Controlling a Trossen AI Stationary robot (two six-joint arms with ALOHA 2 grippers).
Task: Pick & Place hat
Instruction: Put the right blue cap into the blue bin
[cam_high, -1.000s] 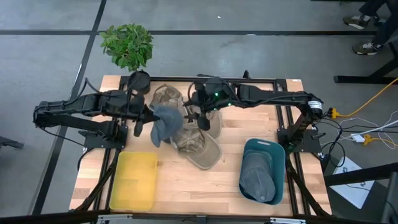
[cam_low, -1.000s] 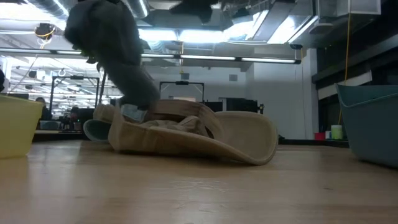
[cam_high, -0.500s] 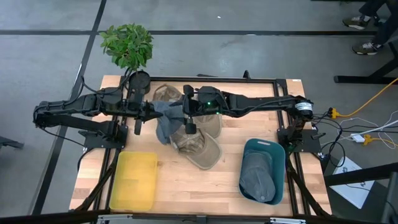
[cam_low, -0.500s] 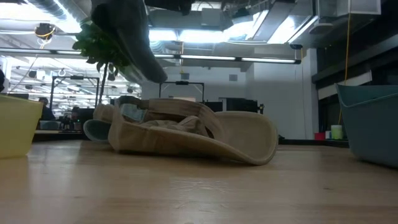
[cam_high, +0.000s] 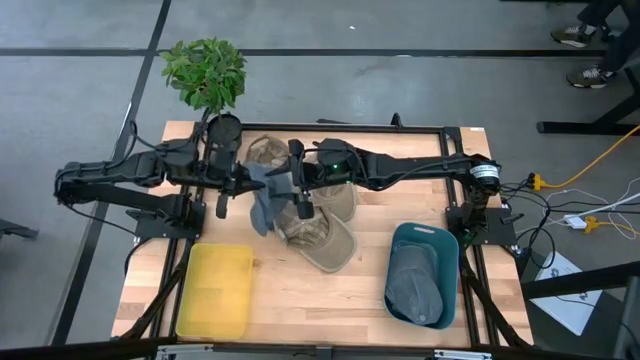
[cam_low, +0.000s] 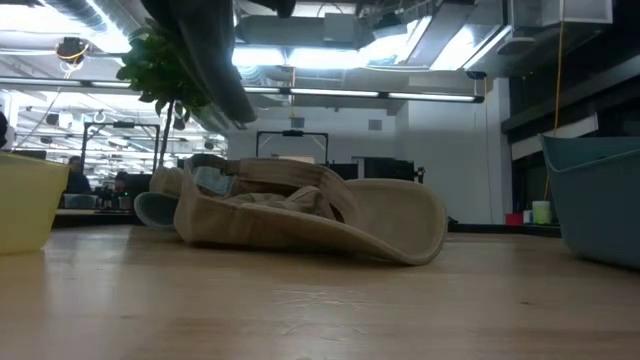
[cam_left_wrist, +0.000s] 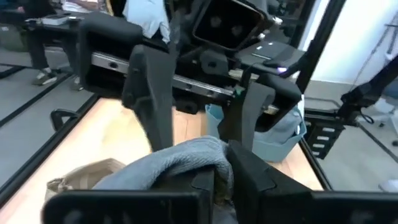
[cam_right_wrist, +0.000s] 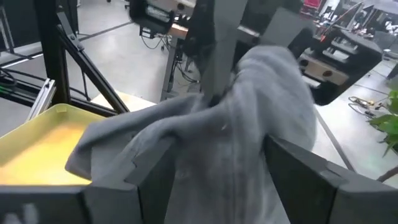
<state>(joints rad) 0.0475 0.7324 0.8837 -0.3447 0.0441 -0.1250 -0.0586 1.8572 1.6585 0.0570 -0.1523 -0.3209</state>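
Cloth is hanging in soft folds above the middle of the table: a grey hat (cam_high: 263, 200) of limp, felt-like fabric is dangling from the left gripper (cam_high: 243, 186), whose fingers are pinched tight on its upper edge. The right gripper (cam_high: 297, 180) is meeting it from the opposite side, its fingers (cam_right_wrist: 297, 177) standing wide apart with the grey fabric bunched between them, though I cannot tell whether they are pressing on it. In the right wrist view the hat is showing a loose, draping crease down its middle.

Under the hanging hat a pile of tan hats (cam_high: 315, 225) is lying on the pale wooden table (cam_high: 330, 300); the nearest one is floppy and wide-brimmed, its brim curling up off the wood in the low view. A plain tan hat (cam_high: 267, 153) is sitting on the far side of the pile. On the near left a shallow yellow plastic bin (cam_high: 215, 292) is waiting with smooth rounded corners. On the near right a deeper teal bin (cam_high: 425, 272) is holding another grey hat. A leafy green plant (cam_high: 205, 72) in a dark pot is standing at the far left edge, just behind the left arm.
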